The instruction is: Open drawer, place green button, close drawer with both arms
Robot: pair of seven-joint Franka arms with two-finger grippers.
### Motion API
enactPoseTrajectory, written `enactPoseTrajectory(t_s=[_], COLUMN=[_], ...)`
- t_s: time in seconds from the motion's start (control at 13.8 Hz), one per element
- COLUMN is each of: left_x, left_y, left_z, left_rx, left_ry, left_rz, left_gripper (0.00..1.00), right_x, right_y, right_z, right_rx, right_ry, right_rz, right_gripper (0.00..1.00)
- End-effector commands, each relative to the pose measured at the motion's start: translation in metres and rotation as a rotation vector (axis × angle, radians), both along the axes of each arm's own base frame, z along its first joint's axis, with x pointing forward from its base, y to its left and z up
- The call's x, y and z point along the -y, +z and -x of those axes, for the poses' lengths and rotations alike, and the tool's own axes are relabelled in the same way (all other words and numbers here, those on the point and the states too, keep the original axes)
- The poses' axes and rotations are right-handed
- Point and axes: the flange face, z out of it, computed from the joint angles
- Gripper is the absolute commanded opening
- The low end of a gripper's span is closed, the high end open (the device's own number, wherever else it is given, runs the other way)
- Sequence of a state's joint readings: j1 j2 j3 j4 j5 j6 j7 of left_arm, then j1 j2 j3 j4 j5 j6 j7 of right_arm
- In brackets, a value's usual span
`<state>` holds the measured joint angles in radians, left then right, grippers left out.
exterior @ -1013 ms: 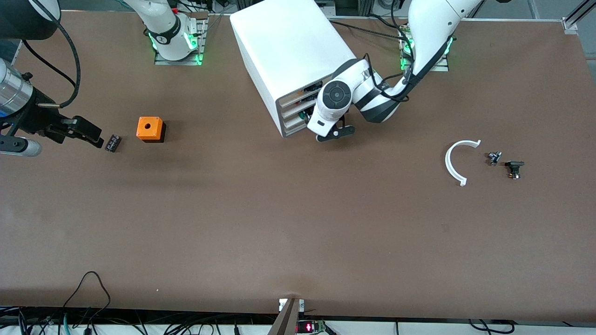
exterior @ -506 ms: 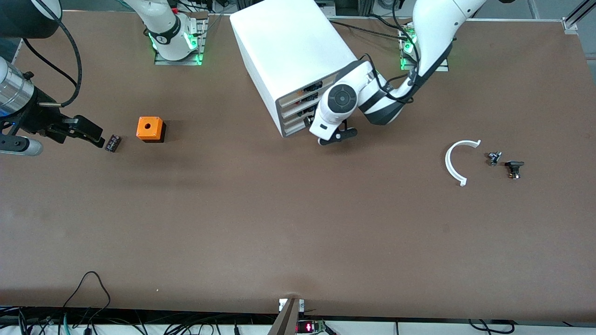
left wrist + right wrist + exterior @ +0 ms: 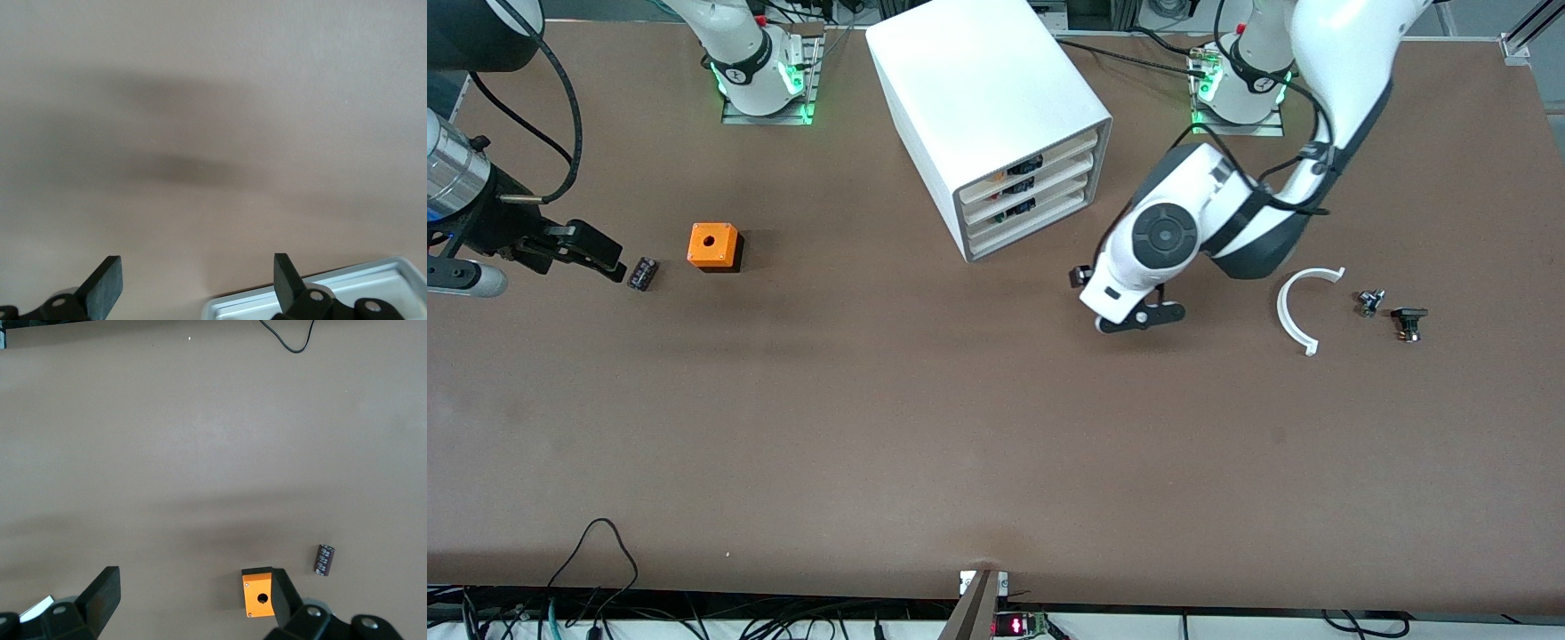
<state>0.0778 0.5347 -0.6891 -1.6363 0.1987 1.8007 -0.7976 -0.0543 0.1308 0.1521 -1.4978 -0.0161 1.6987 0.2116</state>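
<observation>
The white cabinet stands at the table's back, and its three drawers all look shut. The button is a small dark piece on the table near a white arc; its green cap does not show clearly. My left gripper hangs open and empty over bare table between the cabinet and a white arc. In the left wrist view the gripper is open, with a corner of the cabinet in view. My right gripper waits open beside the flat black chip. It is open and empty in the right wrist view.
An orange box with a hole sits next to the chip; both show in the right wrist view, the box and the chip. A white curved arc and a small silvery part lie beside the button.
My left gripper has moved off the cabinet's drawer fronts toward the white arc, now over bare table. The drawers stay shut. The right arm has not moved.
</observation>
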Motion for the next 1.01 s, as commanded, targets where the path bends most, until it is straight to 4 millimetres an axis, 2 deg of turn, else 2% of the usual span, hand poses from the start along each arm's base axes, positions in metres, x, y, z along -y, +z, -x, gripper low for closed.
enactPoseTrajectory(t_s=[0.0, 0.22, 0.36, 0.43, 0.51, 0.65, 0.8, 0.94], left_x=[-0.038, -0.088, -0.122, -0.129, -0.137, -0.176, -0.206, -0.237], left_y=[0.056, 0.108, 0.135, 0.157, 0.169, 0.201, 0.218, 0.229], left_z=[-0.017, -0.025, -0.028, -0.024, -0.021, -0.016, -0.004, 0.011], left_rx=[0.012, 0.056, 0.081, 0.115, 0.132, 0.164, 0.174, 0.193], left_ry=[-0.093, -0.177, -0.242, -0.276, -0.314, -0.325, -0.374, -0.348], left_rz=[-0.025, -0.021, -0.008, -0.016, -0.024, -0.006, 0.043, 0.053], left_gripper=[1.0, 1.0, 1.0, 1.0, 1.0, 1.0, 1.0, 1.0], right_x=[0.0, 0.0, 0.0, 0.0, 0.0, 0.0, 0.0, 0.0], right_y=[0.008, 0.008, 0.009, 0.008, 0.009, 0.009, 0.009, 0.009], right_z=[0.005, 0.005, 0.005, 0.005, 0.005, 0.005, 0.005, 0.005], right_rx=[-0.003, -0.002, -0.002, -0.003, -0.002, -0.001, -0.001, -0.003], right_ry=[0.001, 0.001, 0.006, 0.007, 0.009, 0.009, 0.007, 0.007], right_rz=[-0.008, -0.008, -0.008, -0.008, -0.008, -0.006, -0.006, -0.006], right_gripper=[1.0, 1.0, 1.0, 1.0, 1.0, 1.0, 1.0, 1.0])
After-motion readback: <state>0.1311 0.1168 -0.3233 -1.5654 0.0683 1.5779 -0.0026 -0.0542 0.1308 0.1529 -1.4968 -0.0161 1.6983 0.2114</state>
